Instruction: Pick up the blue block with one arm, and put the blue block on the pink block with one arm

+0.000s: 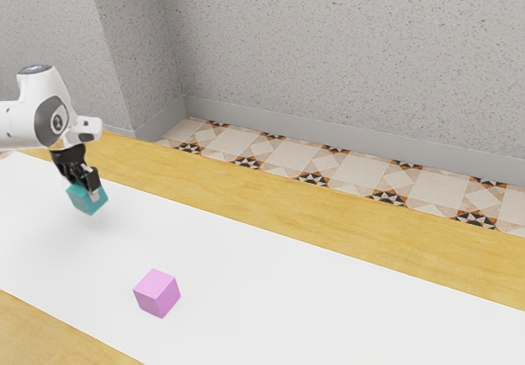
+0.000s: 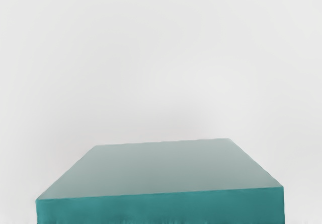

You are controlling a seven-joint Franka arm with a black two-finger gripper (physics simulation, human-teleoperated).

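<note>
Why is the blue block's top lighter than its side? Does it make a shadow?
Wrist view: the blue block has a top paler than its front, so light likely comes from above. Exterior view: the pink block looks alike; no clear shadow on the white table.

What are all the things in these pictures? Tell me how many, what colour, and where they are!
blue block: one, teal-blue, held in the air above the white tabletop, at the exterior view's left.
pink block: one, pink, resting on the white tabletop, to the exterior view's right of the blue block and nearer the camera.
white tabletop: one, white, under both blocks.
wooden border: light wood, along the tabletop's edges.
floor: beige tiles with dark patterns, beyond the table.
wall: grey, speckled, behind the floor.
arm: one, white, coming in from the exterior view's left.
gripper: one, black, shut on the blue block.
</note>
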